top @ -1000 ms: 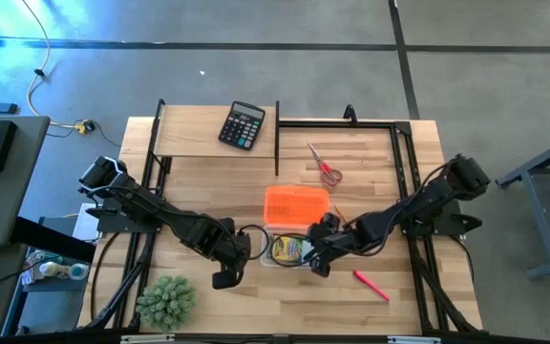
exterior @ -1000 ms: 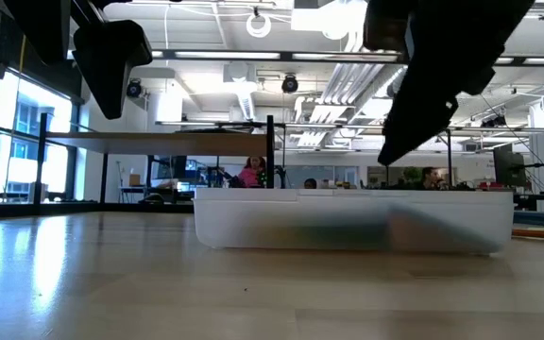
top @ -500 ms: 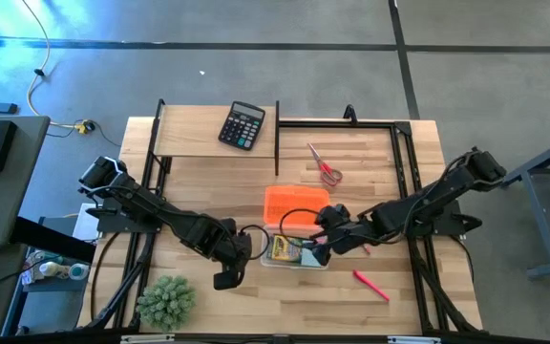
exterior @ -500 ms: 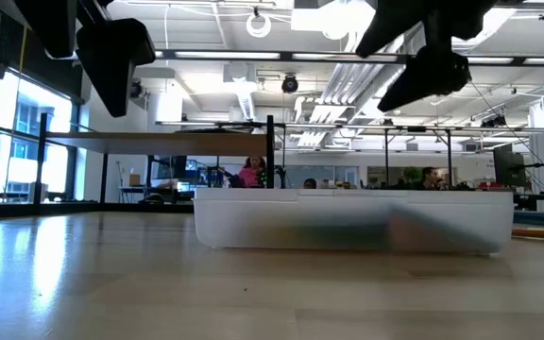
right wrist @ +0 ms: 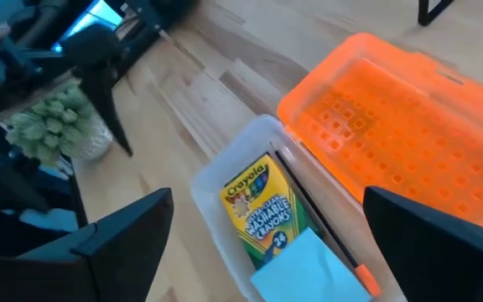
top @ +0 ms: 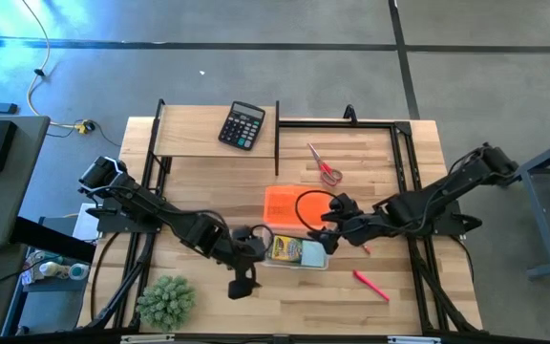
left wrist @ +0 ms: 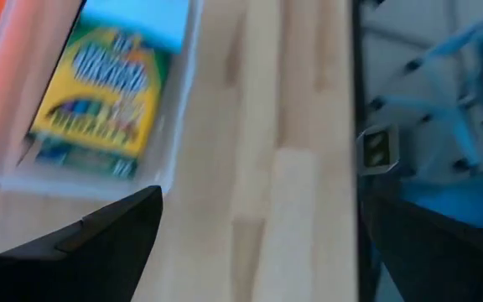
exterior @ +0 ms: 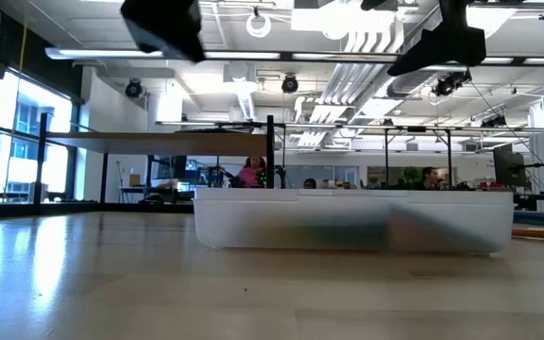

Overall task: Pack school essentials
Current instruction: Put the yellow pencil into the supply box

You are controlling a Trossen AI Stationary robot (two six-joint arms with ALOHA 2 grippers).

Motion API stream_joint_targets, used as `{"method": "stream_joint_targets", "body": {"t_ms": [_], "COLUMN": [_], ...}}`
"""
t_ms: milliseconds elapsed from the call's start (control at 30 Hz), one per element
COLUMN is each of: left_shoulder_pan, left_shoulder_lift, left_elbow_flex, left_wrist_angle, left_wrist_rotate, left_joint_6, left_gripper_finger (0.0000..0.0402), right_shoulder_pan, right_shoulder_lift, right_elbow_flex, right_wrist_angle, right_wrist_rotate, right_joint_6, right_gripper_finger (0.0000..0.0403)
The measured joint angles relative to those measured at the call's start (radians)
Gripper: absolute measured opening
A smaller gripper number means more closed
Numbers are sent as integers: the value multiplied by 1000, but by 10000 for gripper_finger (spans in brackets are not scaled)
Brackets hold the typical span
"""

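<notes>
The right gripper [top: 329, 241] has lifted off the clear box [top: 325, 262] — open, empty; crayon pack [right wrist: 263, 210] inside, red pen [top: 370, 285] waiting. Left gripper [top: 240, 287] open too.

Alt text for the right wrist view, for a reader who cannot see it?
A clear box on a wooden table holds a crayon pack, a pencil and a blue note pad, its orange lid open beside it; a green plant stands beyond.
</notes>
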Motion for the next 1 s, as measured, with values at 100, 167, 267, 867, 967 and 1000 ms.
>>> {"method": "stream_joint_targets", "body": {"t_ms": [100,167,267,867,967,1000], "left_shoulder_pan": [0,0,0,6,13,15], "left_shoulder_lift": [0,0,0,0,0,0], "left_elbow_flex": [0,0,0,0,0,0], "left_wrist_angle": [76,111,127,133,134,134], "left_wrist_rotate": [0,-1,-5,-4,-5,-6], "left_joint_6": [0,4,30,28,28,27], "left_gripper_finger": [395,395,395,395,395,395], "right_shoulder_pan": [0,0,0,90,129,142], "right_shoulder_lift": [-12,-13,-13,-10,-10,-10], "right_elbow_flex": [0,0,1,168,118,99], "right_wrist_angle": [-18,-24,-59,-668,-663,-656], "right_wrist_rotate": [0,0,-8,-157,-159,-162], "right_joint_6": [5,5,17,197,254,272], "right_gripper_finger": [367,363,362,361,361,361]}}
